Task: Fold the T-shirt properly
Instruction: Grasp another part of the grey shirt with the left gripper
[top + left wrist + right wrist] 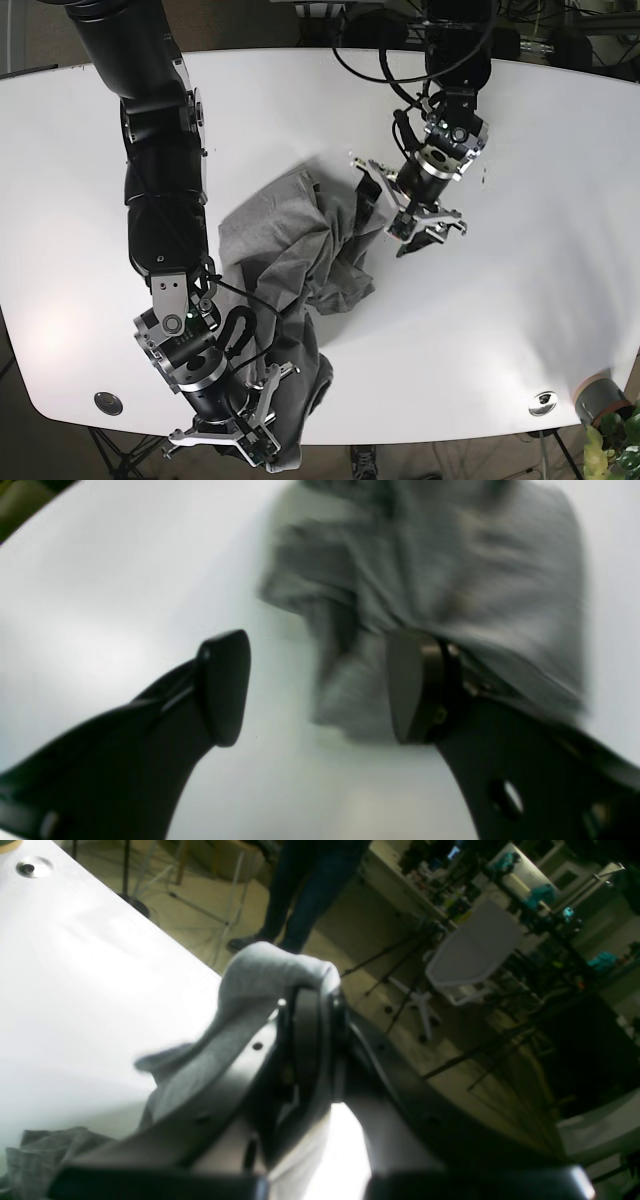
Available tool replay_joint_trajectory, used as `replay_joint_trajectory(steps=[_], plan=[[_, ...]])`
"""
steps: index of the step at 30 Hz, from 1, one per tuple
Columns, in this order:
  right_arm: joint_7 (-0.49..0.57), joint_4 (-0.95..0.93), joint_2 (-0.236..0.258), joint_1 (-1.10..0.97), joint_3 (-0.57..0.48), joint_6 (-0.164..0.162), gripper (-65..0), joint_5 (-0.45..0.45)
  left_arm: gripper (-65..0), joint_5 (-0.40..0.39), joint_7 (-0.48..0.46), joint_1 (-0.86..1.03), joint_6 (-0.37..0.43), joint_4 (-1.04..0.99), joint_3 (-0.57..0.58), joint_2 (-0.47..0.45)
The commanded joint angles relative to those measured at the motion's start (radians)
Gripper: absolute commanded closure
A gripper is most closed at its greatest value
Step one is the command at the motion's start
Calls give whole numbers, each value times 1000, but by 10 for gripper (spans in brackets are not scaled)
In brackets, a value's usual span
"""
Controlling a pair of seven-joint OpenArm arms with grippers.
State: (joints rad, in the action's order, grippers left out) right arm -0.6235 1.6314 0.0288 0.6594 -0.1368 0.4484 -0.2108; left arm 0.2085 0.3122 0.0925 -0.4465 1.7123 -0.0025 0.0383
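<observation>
Currently the right gripper [312, 1005] is clamped on a fold of the crumpled grey cotton T-shirt [290, 250] at the near edge of the white table [520, 300]. Left gripper [320, 685]: jaws spread apart, holding nothing, just beside the shirt's far edge. Shirt lies bunched between both arms.

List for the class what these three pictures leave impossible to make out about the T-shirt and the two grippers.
- T-shirt: its front, sleeves and collar are lost in crumpled folds in the base view; motion blur smears it in the left wrist view.
- Right gripper: cloth drapes over the fingertips in the right wrist view, hiding how much fabric is pinched.
- Left gripper: open, but blur hides whether one finger touches the shirt.
</observation>
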Motion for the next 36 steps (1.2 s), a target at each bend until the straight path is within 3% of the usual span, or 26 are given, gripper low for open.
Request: replay_joint_trajectory(steps=[1,9,21,29,36], plan=[[32,20,-2,36,4,-9,-21,3,-399,-11,-29,-38,35,-14,6,24],[32,17,-2,33,4,-12,-21,4,-399,-5,-29,-216,150,-232,8,79],[30,20,-2,-7,42,-10,-21,4,-397,-11,-35,-439,153,-558,3,107],[30,20,-2,-13,50,-10,-21,4,-390,-13,-37,-475,153,-677,3,101],[30,17,-2,-8,131,-7,-21,6,-164,-11,-37,-462,150,-757,3,99]])
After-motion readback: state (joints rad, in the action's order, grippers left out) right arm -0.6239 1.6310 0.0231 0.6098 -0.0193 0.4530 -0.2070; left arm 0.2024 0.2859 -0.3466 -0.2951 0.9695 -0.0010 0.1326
